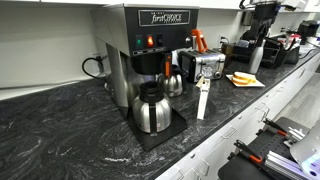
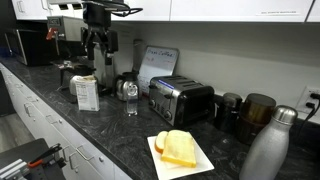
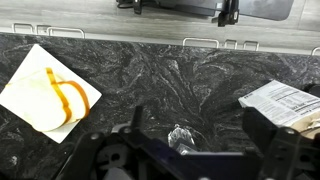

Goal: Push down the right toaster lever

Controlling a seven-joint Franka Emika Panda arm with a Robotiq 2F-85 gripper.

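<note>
The toaster [image 1: 207,66] [image 2: 180,100] is a small chrome-fronted box with black sides, standing on the dark marble counter in both exterior views. Its levers are too small to make out. My gripper [image 2: 103,68] [image 1: 259,42] hangs above the counter near the toaster, high over a small water bottle [image 2: 131,95] and to one side of a white carton [image 2: 87,93]. In the wrist view the gripper [image 3: 196,140] points down at the counter with its fingers wide apart and nothing between them. The toaster is out of the wrist view.
A white plate with bread [image 2: 181,150] [image 1: 243,79] [image 3: 48,92] lies near the toaster. A big coffee brewer [image 1: 150,40] with a steel carafe [image 1: 152,110] and a tall steel bottle [image 2: 270,145] stand on opposite sides of the toaster. The white carton [image 3: 287,100] and the counter's front edge [image 3: 160,38] also show in the wrist view.
</note>
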